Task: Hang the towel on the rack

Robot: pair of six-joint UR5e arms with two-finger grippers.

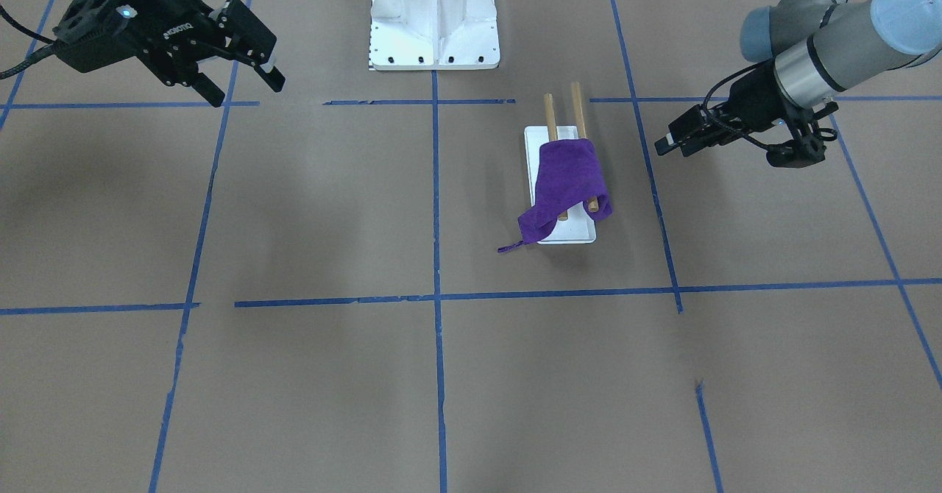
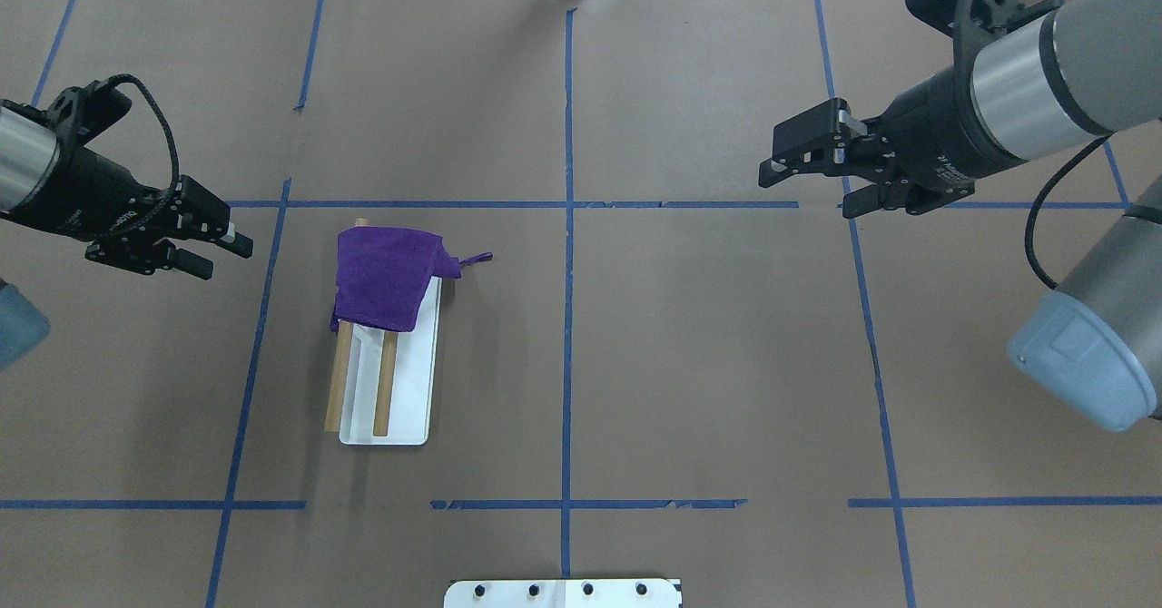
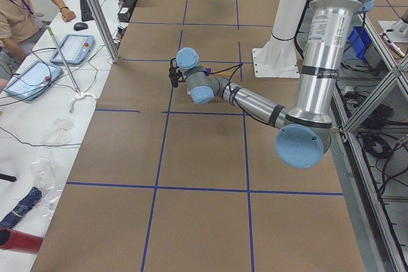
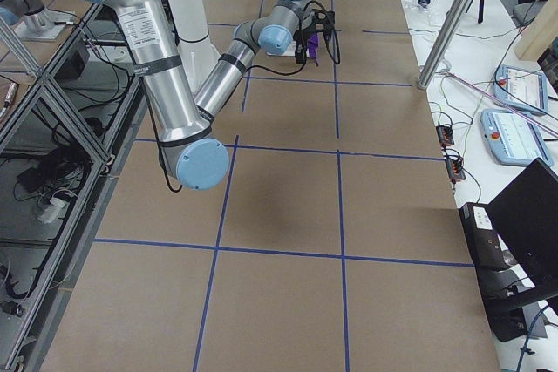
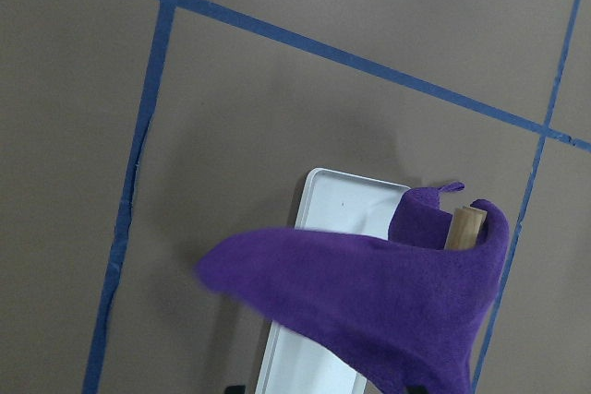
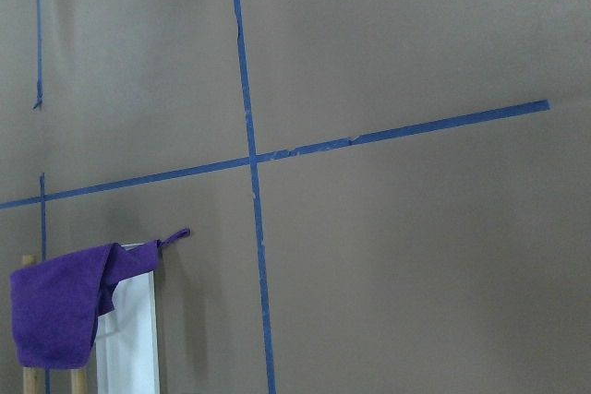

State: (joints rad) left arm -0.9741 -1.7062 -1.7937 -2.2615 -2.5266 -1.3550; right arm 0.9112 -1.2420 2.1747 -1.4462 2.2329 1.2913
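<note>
One towel (image 2: 386, 277) is lying draped across the far half of the one rack (image 2: 416, 390), hiding its two rods there, left on the bench (image 2: 690, 363). The left jaws and right jaws are standing apart.

The brown table (image 2: 690, 363) (gridded with blue tape (image 2: 568, 318)) carries the rack (image 2: 413, 390) on its left half and a white pedestal (image 2: 563, 597) at the near middle edge.

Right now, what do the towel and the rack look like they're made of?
Towel: soft matte purple cloth, perhaps microfibre; it drapes and folds over the rods. Rack: light-brown rods, seemingly bare wood, over a smooth white base, plastic or painted metal.
</note>
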